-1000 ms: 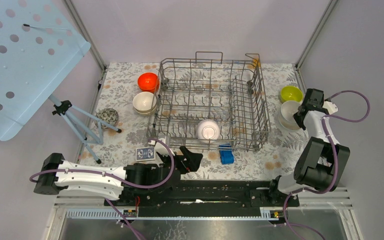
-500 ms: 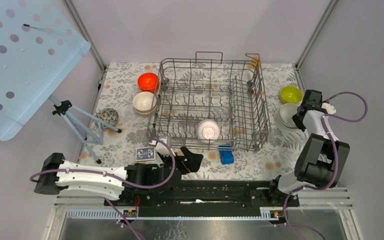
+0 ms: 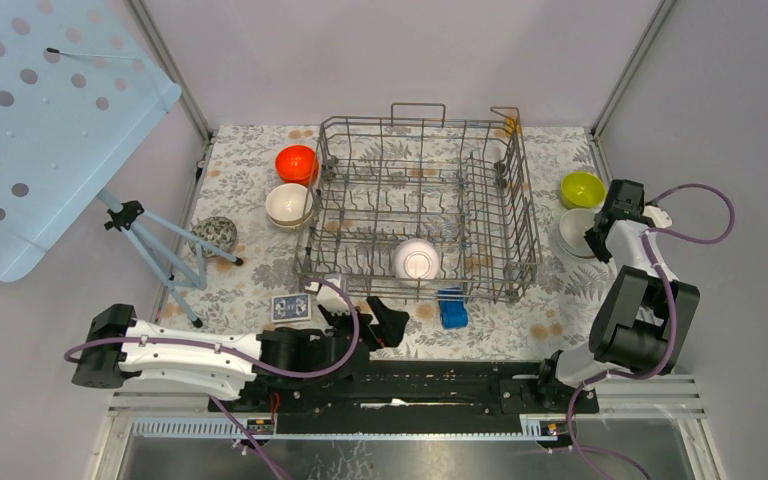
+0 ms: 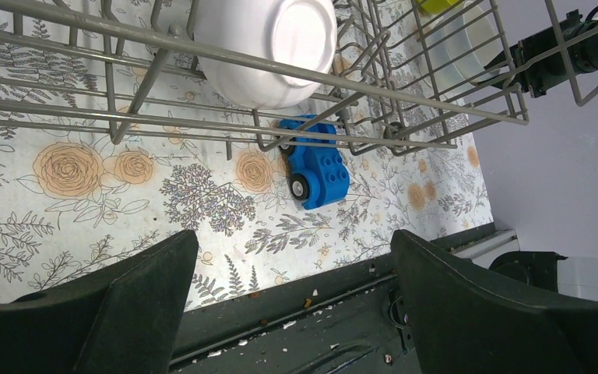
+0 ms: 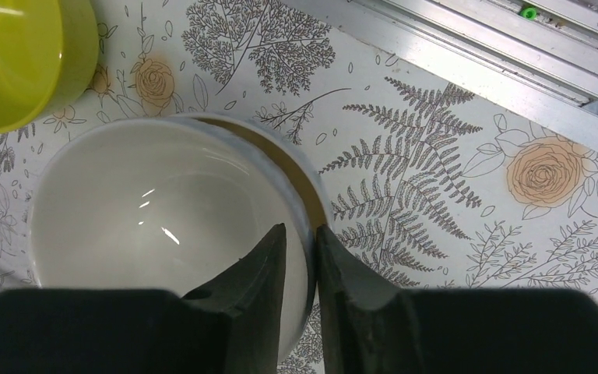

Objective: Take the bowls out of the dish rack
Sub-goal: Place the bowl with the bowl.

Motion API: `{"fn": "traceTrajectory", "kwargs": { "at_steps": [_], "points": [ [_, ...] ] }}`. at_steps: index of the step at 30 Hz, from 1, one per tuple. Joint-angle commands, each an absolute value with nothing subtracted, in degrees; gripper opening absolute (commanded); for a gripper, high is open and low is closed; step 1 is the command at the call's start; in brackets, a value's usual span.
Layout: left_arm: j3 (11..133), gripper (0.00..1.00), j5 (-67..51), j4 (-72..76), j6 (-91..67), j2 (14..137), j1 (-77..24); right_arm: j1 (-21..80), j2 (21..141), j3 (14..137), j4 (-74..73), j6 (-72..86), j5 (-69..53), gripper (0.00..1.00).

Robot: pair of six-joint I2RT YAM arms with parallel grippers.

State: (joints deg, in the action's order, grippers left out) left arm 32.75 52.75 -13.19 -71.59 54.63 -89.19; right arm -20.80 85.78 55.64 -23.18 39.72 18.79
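- One white bowl [image 3: 416, 260] lies tipped in the dish rack [image 3: 526, 215], at its near side.
- Right end effector [image 5: 300, 227] straddles the rim of a second white bowl [image 5: 148, 210] on the tabletop [image 5: 452, 156], right of the dish rack beside a yellow-green bowl [image 5: 23, 54]; grasping or released, I cannot tell.
- Left end effector [image 4: 292, 238] is released and empty, near the dish rack.

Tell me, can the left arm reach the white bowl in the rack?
Probably yes: the left gripper is open just outside the dish rack, whose open top leaves the white bowl reachable.
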Motion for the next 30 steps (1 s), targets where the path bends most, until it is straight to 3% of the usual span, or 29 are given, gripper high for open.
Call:
{"fn": "traceTrajectory", "kwargs": {
  "at_steps": [1, 11, 17, 22, 25, 30],
  "points": [
    [34.4, 0.99, 52.3, -10.5, -70.9, 55.2, -89.1, -21.0, 84.3, 56.3, -21.5, 39.8, 18.7, 0.31],
    [34.4, 0.99, 50.8, -10.2, -71.1, 55.5, -89.0, -21.0, 82.5, 56.6, -23.3, 39.4, 18.6, 0.40],
    [34.1, 0.99, 50.7, -9.3, -70.7, 55.2, -89.0, -21.1, 81.4, 57.4, -24.3, 39.0, 17.4, 0.51],
    [34.2, 0.99, 50.2, -8.9, -70.4, 55.7, -89.0, -21.1, 80.9, 56.9, -24.1, 38.8, 17.3, 0.51],
    [34.2, 0.99, 50.1, -8.9, -70.4, 55.9, -89.0, -21.1, 80.3, 56.6, -24.0, 38.7, 17.9, 0.48],
    [34.2, 0.99, 50.0, -8.4, -70.1, 56.1, -89.0, -21.1, 80.4, 55.5, -23.1, 38.6, 17.7, 0.30]
  ]
}}
